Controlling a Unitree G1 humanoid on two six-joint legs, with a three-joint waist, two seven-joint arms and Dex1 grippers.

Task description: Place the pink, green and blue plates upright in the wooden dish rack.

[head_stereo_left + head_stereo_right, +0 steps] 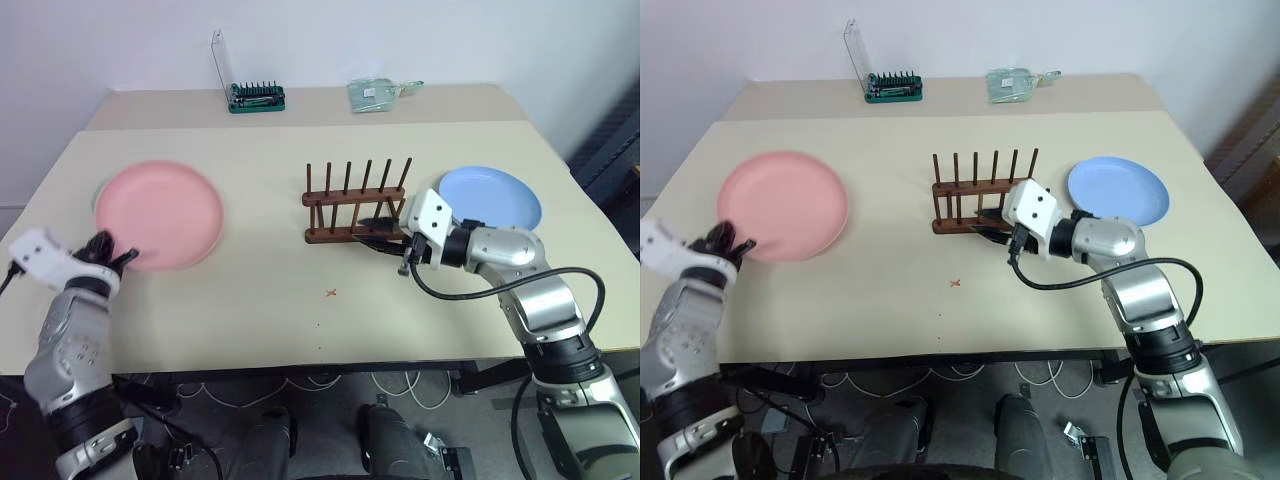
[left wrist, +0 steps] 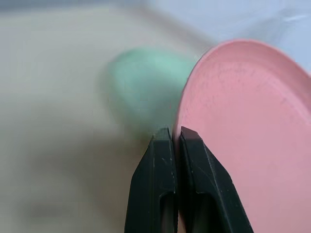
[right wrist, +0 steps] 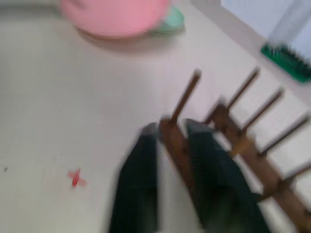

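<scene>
The wooden dish rack [image 1: 356,205] stood empty of plates at mid-table, its dark rails running left to right and its thin pegs upright. The left gripper [image 2: 174,141] was clamped on the rim of the round, matte pink plate [image 1: 160,213], which seemed lifted above the green plate [image 2: 143,90] beneath it. The right gripper [image 3: 171,145] had its fingers parted above the right half of the rack's near rail. The blue plate [image 1: 490,196] lay flat to the rack's right.
</scene>
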